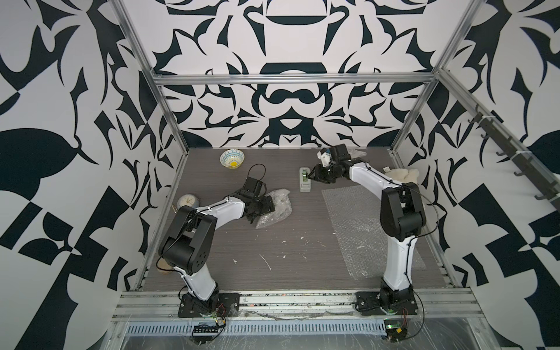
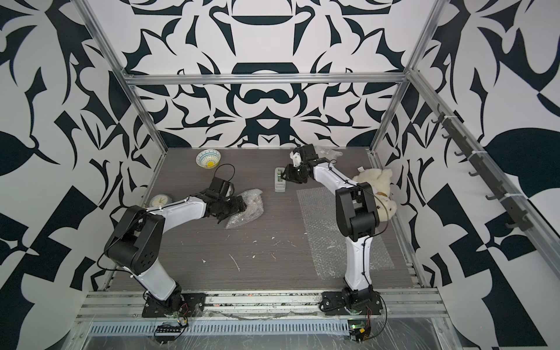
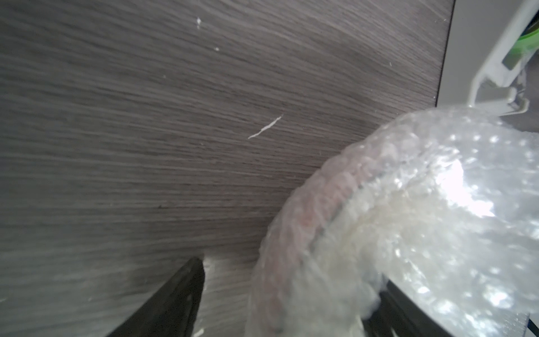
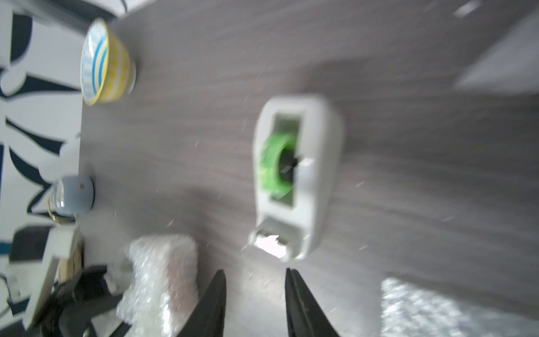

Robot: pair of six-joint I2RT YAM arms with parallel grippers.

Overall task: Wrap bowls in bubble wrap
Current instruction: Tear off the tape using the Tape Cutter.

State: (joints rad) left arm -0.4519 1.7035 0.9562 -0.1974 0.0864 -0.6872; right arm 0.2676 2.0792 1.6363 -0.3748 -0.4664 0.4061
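A blue-and-white bowl (image 1: 232, 158) (image 2: 208, 159) (image 4: 105, 61) with a yellow centre stands bare at the back left. A crumpled bubble wrap bundle (image 1: 277, 206) (image 2: 248, 204) (image 3: 393, 218) lies mid-table, and a round rim shows through it. My left gripper (image 1: 266, 210) (image 2: 235, 209) (image 3: 291, 271) is open, with its jaws wide on either side of the bundle's near end; bare table shows between one finger (image 3: 186, 291) and the wrap. A flat bubble wrap sheet (image 1: 354, 221) (image 2: 327, 224) lies on the right. My right gripper (image 1: 310, 175) (image 2: 284, 177) (image 4: 255, 271) is open and empty.
A white tape dispenser (image 1: 304, 179) (image 2: 280, 180) (image 4: 297, 175) with a green roll sits just past the right fingertips. A pale alarm clock (image 1: 188, 200) (image 2: 160, 200) stands by the left wall. A cream plush toy (image 1: 403, 175) (image 2: 375, 181) and more crumpled wrap (image 1: 356, 153) lie at the back right.
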